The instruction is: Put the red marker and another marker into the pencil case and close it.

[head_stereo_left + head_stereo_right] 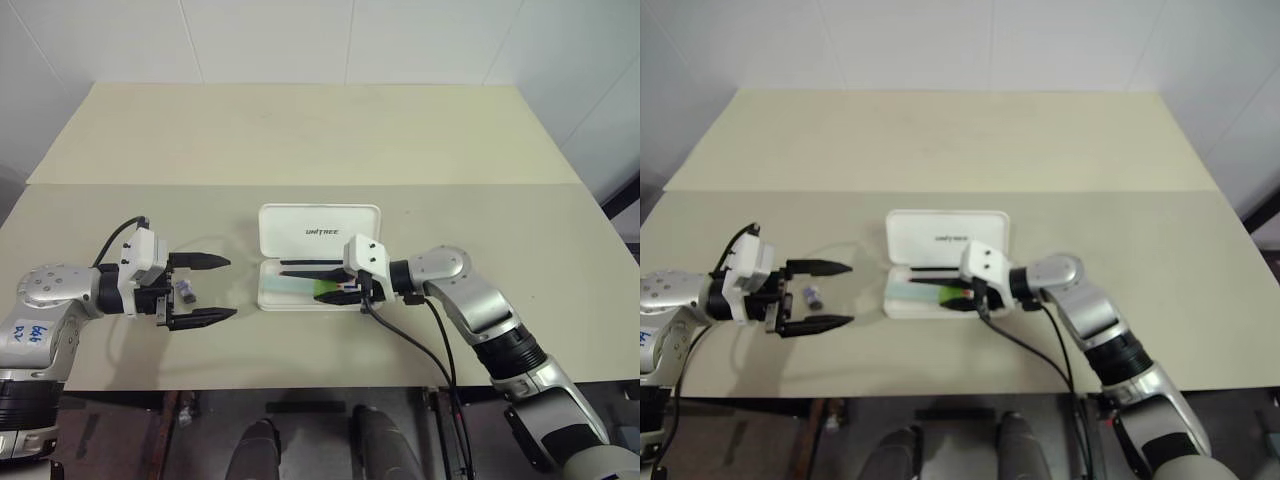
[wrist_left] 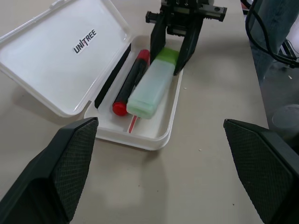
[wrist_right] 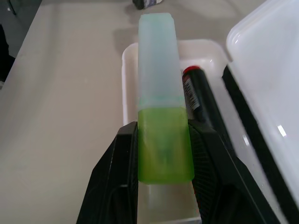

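Note:
The white pencil case (image 1: 318,232) lies open at mid-table, its lid with dark lettering folded back flat. In its tray (image 2: 161,135) the slim red marker (image 2: 132,84) lies along the hinge side. Beside it is the other marker (image 3: 159,88), pale mint with a lime-green cap. My right gripper (image 1: 345,290) is shut on that cap from the tray's right end. The mint end is held up above the tray. My left gripper (image 1: 230,288) stands open to the left of the case, pointing at it, with nothing between its fingers (image 2: 70,163).
A small dark grey object (image 1: 184,291) lies on the table just behind the left gripper's fingers. A black cable (image 1: 410,340) hangs from the right wrist toward the front table edge. A seam (image 1: 450,184) crosses the table behind the case.

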You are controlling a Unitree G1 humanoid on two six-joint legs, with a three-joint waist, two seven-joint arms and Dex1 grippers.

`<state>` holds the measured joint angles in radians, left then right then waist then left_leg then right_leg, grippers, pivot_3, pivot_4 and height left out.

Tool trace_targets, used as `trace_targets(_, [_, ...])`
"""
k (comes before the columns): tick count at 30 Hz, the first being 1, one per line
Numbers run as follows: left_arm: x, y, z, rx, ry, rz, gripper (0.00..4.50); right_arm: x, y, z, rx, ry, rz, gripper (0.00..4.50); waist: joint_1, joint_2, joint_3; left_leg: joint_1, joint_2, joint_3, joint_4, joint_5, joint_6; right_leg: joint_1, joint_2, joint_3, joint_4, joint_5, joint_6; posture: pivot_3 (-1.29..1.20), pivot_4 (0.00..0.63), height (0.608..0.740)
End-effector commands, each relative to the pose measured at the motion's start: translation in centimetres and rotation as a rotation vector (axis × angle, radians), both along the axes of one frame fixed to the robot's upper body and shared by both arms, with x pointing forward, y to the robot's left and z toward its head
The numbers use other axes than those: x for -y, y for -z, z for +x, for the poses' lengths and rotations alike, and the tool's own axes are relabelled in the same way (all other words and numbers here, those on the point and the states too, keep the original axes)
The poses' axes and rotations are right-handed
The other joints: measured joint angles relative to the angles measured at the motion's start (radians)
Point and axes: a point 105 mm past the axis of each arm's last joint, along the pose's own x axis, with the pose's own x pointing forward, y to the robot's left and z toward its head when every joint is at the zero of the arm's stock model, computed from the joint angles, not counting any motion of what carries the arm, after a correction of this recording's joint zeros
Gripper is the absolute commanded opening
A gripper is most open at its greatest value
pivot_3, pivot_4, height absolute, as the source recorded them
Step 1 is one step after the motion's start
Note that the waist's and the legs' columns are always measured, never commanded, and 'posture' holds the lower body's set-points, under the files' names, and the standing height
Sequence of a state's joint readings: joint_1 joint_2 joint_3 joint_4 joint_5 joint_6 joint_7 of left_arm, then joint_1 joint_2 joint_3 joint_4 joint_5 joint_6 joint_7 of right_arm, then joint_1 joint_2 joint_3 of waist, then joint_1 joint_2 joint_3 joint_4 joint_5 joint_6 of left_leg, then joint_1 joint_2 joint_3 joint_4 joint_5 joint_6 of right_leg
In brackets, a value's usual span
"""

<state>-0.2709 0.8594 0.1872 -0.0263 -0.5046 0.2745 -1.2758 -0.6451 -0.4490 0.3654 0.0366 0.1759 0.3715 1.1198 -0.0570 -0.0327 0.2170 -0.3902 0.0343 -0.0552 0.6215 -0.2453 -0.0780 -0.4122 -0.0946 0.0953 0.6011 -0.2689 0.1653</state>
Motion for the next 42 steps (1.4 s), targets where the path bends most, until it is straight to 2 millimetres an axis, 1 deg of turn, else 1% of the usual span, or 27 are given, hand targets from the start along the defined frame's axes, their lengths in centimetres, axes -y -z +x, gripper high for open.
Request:
trace_targets(1, [-0.1, -1.3, -0.2, 0.047, 0.005, 0.006, 4.50, -0.3, -0.3, -0.3, 0.018, -0.024, 0.004, 1.11, -0.001, 0.000, 0.000, 0.000, 0.000, 0.000, 0.000, 0.000, 0.000, 0.000, 0.000, 0.000, 0.000, 0.000, 0.000, 0.00, 0.150, 0.740])
trace_targets(7, [0.1, -1.4, -0.1, 0.049, 0.008, 0.003, 4.50, -0.3, 0.3, 0.1, 0.016, -0.023, -0.010, 1.11, 0.000, 0.000, 0.000, 0.000, 0.000, 0.000, 0.000, 0.000, 0.000, 0.000, 0.000, 0.000, 0.000, 0.000, 0.000, 0.00, 0.150, 0.740])
trace_targets(14, [0.1, -1.6, -0.1, 0.055, 0.005, 0.000, 4.50, -0.5, 0.2, 0.8, 0.033, -0.031, -0.017, 1.11, -0.002, 0.000, 0.000, 0.001, 0.000, 0.000, 0.000, 0.000, 0.000, 0.000, 0.000, 0.000, 0.001, 0.000, 0.000, 0.00, 0.150, 0.740])
trace_targets(21, [0.2, -1.7, 0.0, 0.063, 0.005, -0.004, 4.50, -0.1, 0.3, 1.5, 0.041, -0.062, -0.060, 1.11, -0.002, 0.000, 0.000, 0.001, 0.000, 0.000, 0.001, 0.001, -0.001, 0.000, 0.000, 0.000, 0.001, 0.000, 0.000, 0.00, 0.150, 0.740])
trace_targets(28, [0.3, -1.7, 0.1, 0.070, 0.004, -0.008, 4.50, -0.2, -0.6, 2.1, 0.084, -0.080, -0.060, 1.11, -0.001, 0.000, 0.000, 0.001, 0.000, 0.000, 0.001, 0.001, -0.001, 0.000, 0.000, 0.000, 0.001, 0.000, 0.000, 0.00, 0.150, 0.740])
trace_targets(36, [0.4, -1.6, 0.2, 0.073, -0.001, -0.017, 4.50, -0.5, -0.8, 1.9, 0.092, -0.094, -0.046, 1.11, -0.001, 0.000, 0.000, 0.001, 0.000, 0.000, 0.000, 0.001, -0.001, 0.000, 0.000, 0.000, 0.001, 0.000, 0.000, 0.00, 0.150, 0.740])
trace_targets(40, [0.5, -1.5, 0.2, 0.073, 0.000, -0.019, 4.50, -0.3, -0.6, 1.7, 0.059, -0.092, -0.048, 1.11, -0.001, 0.000, 0.000, 0.001, 0.000, 0.000, 0.000, 0.001, -0.001, 0.000, 0.000, 0.000, 0.001, 0.000, 0.000, 0.00, 0.150, 0.740])
trace_targets(41, [0.6, -1.5, 0.2, 0.073, 0.000, -0.020, 4.50, -0.3, -0.5, 1.7, 0.058, -0.090, -0.050, 1.86, -0.001, 0.000, 0.000, 0.001, 0.000, 0.000, 0.000, 0.001, -0.001, 0.000, 0.000, 0.000, 0.001, 0.000, 0.000, 0.00, 0.150, 0.740])
trace_targets(42, [0.6, -1.5, 0.2, 0.073, 0.001, -0.021, 4.50, -0.2, -0.6, 1.8, 0.064, -0.084, -0.045, 2.15, -0.001, 0.000, 0.000, 0.001, 0.000, 0.000, 0.000, 0.001, -0.001, 0.000, 0.000, 0.000, 0.001, 0.000, 0.000, 0.00, 0.150, 0.740])
